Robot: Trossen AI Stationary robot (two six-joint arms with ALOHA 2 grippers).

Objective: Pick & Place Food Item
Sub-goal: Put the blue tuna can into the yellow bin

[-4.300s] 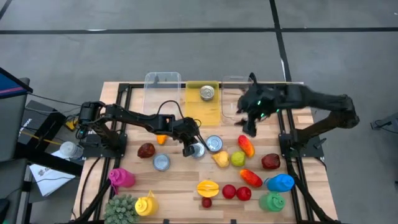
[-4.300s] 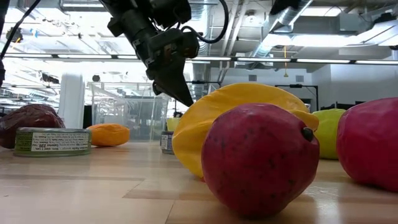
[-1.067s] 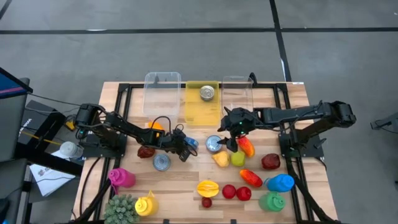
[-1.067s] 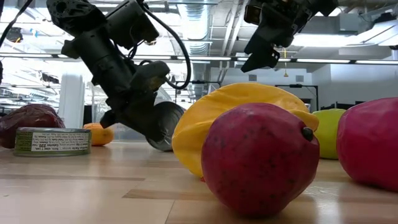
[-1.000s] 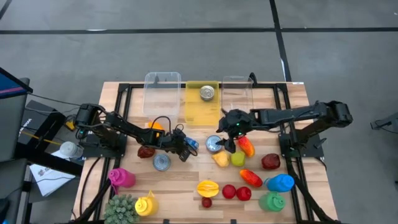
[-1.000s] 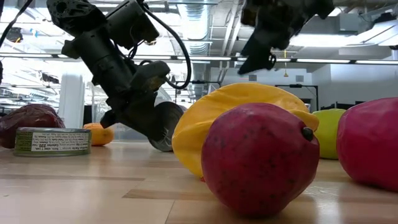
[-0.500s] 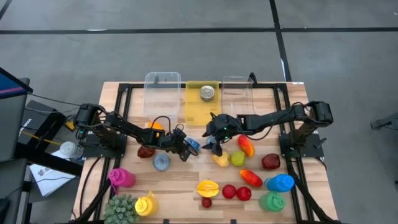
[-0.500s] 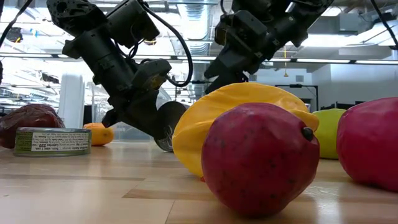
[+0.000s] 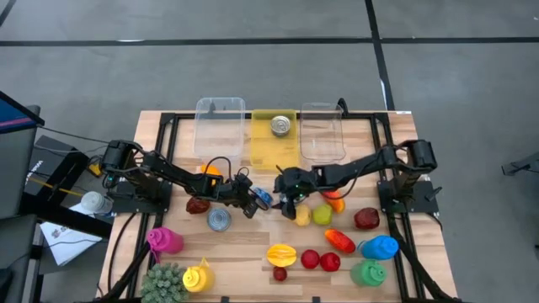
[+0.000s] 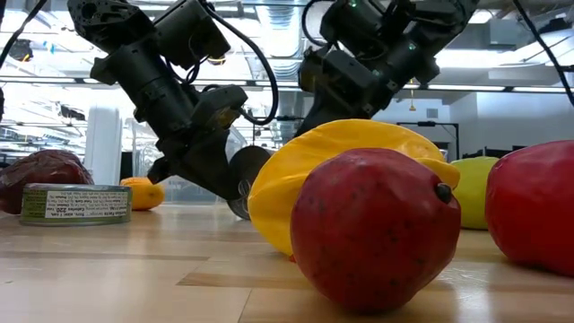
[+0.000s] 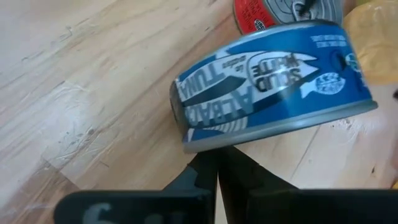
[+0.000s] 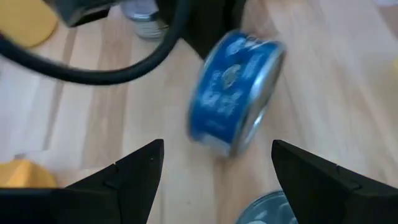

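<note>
Right gripper (image 12: 214, 163): fingers (image 12: 124, 177) spread wide, holding nothing, poised just short of the blue tuna can (image 12: 235, 92), which lies between the lines of the two fingers. In the high view this gripper (image 9: 287, 200) sits immediately right of the can (image 9: 263, 198).

Left gripper (image 11: 217, 180): fingers pressed fully together, tips at the rim of the blue tuna can (image 11: 273, 81); the can is tilted on its edge against them, its other side on the wooden table (image 11: 74, 93). In the high view the left gripper (image 9: 250, 202) lies immediately left of the can. Low view: left gripper (image 10: 235, 186) low over the table, the can's round face (image 10: 240, 184) leaning at its tip.

Red-topped can (image 11: 283, 12): beyond the blue can, partly out of view.

Silver can (image 9: 219, 220): left of and nearer than the blue can, flat on the table.

Yellow bin (image 9: 274, 147): behind the blue can, holding one silver-lidded can (image 9: 280, 126); a clear bin (image 9: 220, 122) to its left, another clear bin (image 9: 322, 139) to its right.

Yellow fruit (image 9: 301, 215): just right of the blue can, beside a green fruit (image 9: 322, 215).

Dark red fruit (image 9: 199, 204): left of the blue can.
</note>
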